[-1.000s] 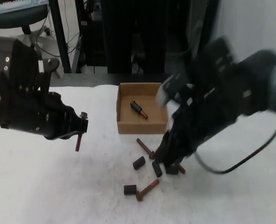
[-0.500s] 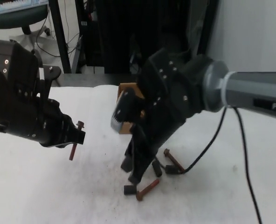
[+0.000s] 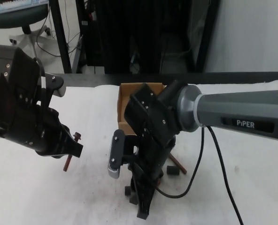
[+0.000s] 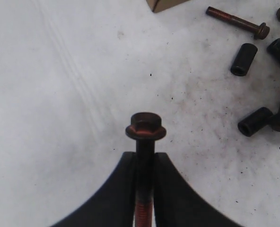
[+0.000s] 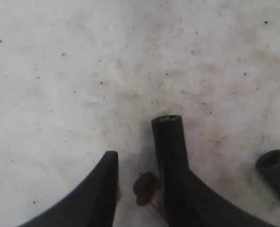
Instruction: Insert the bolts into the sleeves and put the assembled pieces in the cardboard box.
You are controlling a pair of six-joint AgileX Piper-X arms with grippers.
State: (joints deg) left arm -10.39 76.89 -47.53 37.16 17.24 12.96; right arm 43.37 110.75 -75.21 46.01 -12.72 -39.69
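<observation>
1. Left pincer (image 4: 144,158): closed tight on the shank of the held bolt (image 4: 145,128), a finger pressed to each side; flanged head clear beyond the fingertips, threaded end running back between the fingers
2. Left pincer, high view (image 3: 74,146): raised above the white surface (image 3: 40,197), toward its left side; held bolt (image 3: 68,159) hanging slightly tilted, head uppermost, lower end clear of the surface
3. Right pincer (image 5: 142,163): open, with a plain gap between the fingers, low over the surface; nothing clamped
4. Sleeve (image 5: 168,137): black, lying along the inner edge of one finger of the right pincer, one end projecting past the fingertip; apart from the other finger; contact with the nearer finger not discernible
5. Bolt head (image 5: 147,187): rust-brown, in the gap between the right pincer's fingers, just beside the sleeve; shank hidden
6. Second sleeve (image 5: 275,165): outside the right pincer, near one finger, not touching
7. Right pincer, high view (image 3: 142,211): pointed down at the near middle of the surface, in front of the cardboard box (image 3: 126,101)
8. Cardboard box: at the back middle of the surface, well apart from the left pincer; interior largely hidden by the right arm
9. Loose bolt (image 4: 237,22): flat on the surface near the box corner, with a loose sleeve (image 4: 244,59) just beside it; both well apart from the left pincer
</observation>
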